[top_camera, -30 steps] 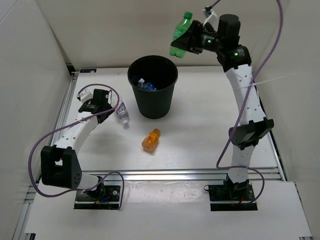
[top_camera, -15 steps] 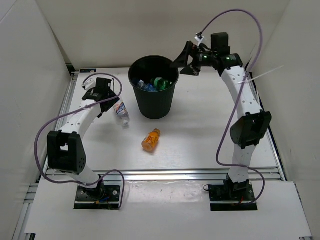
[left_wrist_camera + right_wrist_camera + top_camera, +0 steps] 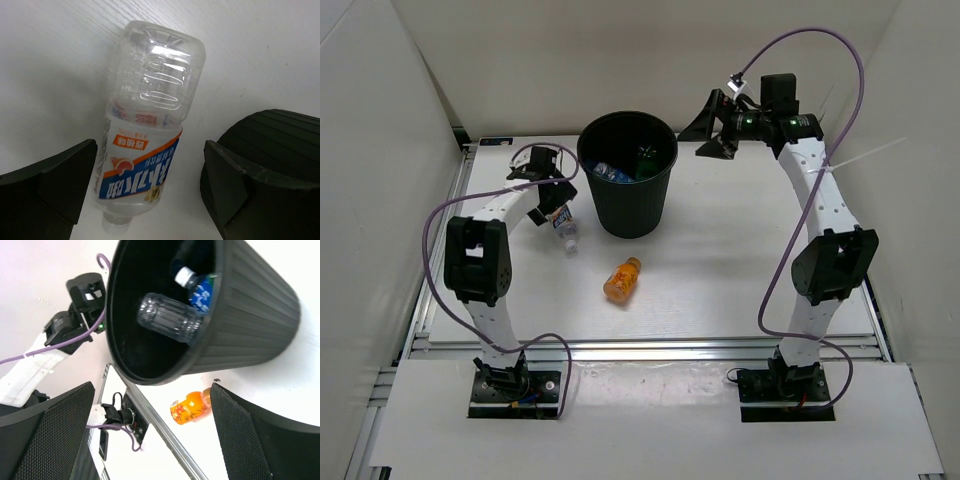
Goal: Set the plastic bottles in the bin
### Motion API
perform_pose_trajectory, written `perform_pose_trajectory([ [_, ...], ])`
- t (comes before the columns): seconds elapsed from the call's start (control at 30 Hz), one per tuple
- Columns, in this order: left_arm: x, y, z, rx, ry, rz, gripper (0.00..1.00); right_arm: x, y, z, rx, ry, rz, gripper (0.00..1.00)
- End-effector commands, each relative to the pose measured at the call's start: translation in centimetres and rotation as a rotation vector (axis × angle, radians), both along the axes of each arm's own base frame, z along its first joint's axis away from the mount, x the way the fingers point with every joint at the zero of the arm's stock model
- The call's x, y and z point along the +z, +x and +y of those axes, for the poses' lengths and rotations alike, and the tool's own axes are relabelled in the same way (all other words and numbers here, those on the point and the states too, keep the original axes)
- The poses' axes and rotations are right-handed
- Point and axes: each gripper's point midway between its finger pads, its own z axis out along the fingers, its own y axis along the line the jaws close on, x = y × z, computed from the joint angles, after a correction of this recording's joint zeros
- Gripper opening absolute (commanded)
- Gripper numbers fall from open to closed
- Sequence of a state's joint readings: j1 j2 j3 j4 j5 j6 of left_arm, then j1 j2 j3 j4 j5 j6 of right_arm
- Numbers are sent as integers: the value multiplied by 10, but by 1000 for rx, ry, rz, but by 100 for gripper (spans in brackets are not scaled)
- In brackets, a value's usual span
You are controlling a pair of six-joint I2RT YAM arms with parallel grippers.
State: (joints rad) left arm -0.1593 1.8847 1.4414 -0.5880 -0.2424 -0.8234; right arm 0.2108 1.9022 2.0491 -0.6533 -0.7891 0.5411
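My left jaws stand wide either side of the clear bottle (image 3: 150, 125), which lies near the bench's far-left corner beside the bin (image 3: 630, 212). Next, I judge: close and lift. My right jaws hang wide and empty; the orange bottle (image 3: 622, 279) lies mid-bench.

The bin (image 3: 627, 200) is black, its outer wall finely ribbed. Inside it show a green bottle (image 3: 643, 154) and a blue-labelled clear bottle (image 3: 202, 294). On the white table (image 3: 740, 270), the near bottle (image 3: 622, 279) is orange. The left clear bottle (image 3: 150, 115) has a white label printed blue and orange.
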Motion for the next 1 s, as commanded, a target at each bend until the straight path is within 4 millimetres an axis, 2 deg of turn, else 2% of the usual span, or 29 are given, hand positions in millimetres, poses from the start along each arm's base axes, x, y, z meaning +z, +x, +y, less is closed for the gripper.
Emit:
perform_pose_trajectory([
  [0.0,8,17,-16,-48,-69,-46,100,29,-12,-18,-2,24,-78,100],
  [0.07,-7,18,-20,-58,-80,-19,100,33,-15,-25,-16,25,-86,100],
  [0.13,-25,10,-19,-49,-109,30,100,31,-14,-36,-40,22,-74,100],
  [0.17,-41,1,-18,-33,-113,69,100,31,-16,-36,-40,22,-71,100],
  [0.3,-71,-27,-13,15,-155,157,98,22,-14,-49,-65,22,-43,100],
  [0.37,-68,-36,2,68,-176,158,70,23,-15,-48,-57,26,-42,100],
  [0.4,-62,-36,8,103,-183,141,60,19,-13,-48,-57,25,-33,100],
  [0.47,-40,-30,23,160,-197,80,49,13,-12,-47,-52,34,-4,100],
  [0.53,2,-19,39,218,-217,-30,49,11,-10,-45,-48,42,6,100],
  [0.57,19,-14,39,214,-223,-73,50,10,-7,-45,-48,42,6,100],
  [0.6,60,-2,44,215,-234,-172,50,3,-3,-44,-51,44,32,100],
  [0.67,106,9,44,203,-245,-273,50,6,1,-43,-47,55,28,100],
  [0.7,156,20,44,189,-257,-386,50,1,3,-42,-39,59,43,100],
  [0.73,177,25,40,174,-264,-433,50,1,3,-42,-39,59,43,100],
  [0.77,205,28,30,148,-275,-489,50,-3,4,-42,-42,62,60,100],
  [0.8,250,37,23,113,-280,-586,50,-6,4,-42,-42,61,71,100],
  [0.83,272,42,15,66,-259,-630,50,-8,5,-41,-45,64,79,100],
  [0.87,291,45,-7,-1,-270,-665,50,-13,7,-41,-46,63,89,100],
  [0.9,339,46,-20,-54,-282,-765,50,-13,7,-41,-46,63,89,100],
  [0.93,335,59,-36,-115,-260,-758,52,-13,7,-41,-46,63,89,100],
  [0.97,343,63,-52,-161,-259,-775,52,-17,9,-41,-46,62,98,100],
])
